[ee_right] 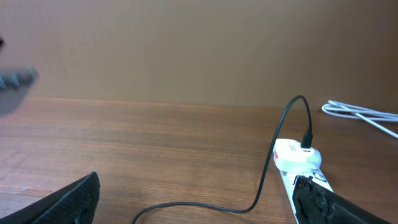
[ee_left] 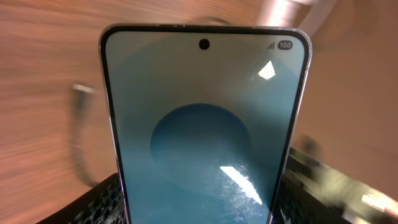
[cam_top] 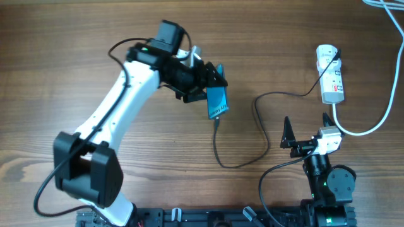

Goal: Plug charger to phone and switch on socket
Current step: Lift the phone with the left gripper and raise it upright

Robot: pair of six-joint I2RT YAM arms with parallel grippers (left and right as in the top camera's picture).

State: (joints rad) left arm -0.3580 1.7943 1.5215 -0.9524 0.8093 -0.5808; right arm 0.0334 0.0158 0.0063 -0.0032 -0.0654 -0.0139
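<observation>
My left gripper (cam_top: 203, 81) is shut on the phone (cam_top: 217, 101) and holds it tilted above the table. In the left wrist view the phone's (ee_left: 202, 130) lit turquoise screen fills the frame, with its camera-hole end pointing away from the fingers. The charger, a thin black cable (cam_top: 243, 161), loops from the white socket (cam_top: 330, 74) to a plug tip (cam_top: 216, 123) just below the phone's far end. The tip shows blurred in the left wrist view (ee_left: 81, 91), apart from the phone. My right gripper (cam_top: 308, 131) is open and empty, just in front of the socket (ee_right: 298, 155).
A thick white cord (cam_top: 379, 123) curves from the socket along the right edge of the table, and it also shows in the right wrist view (ee_right: 360, 112). The charger cable (ee_right: 267, 180) lies across the wood to the left of my right gripper (ee_right: 205, 211). The black arm bases stand at the front.
</observation>
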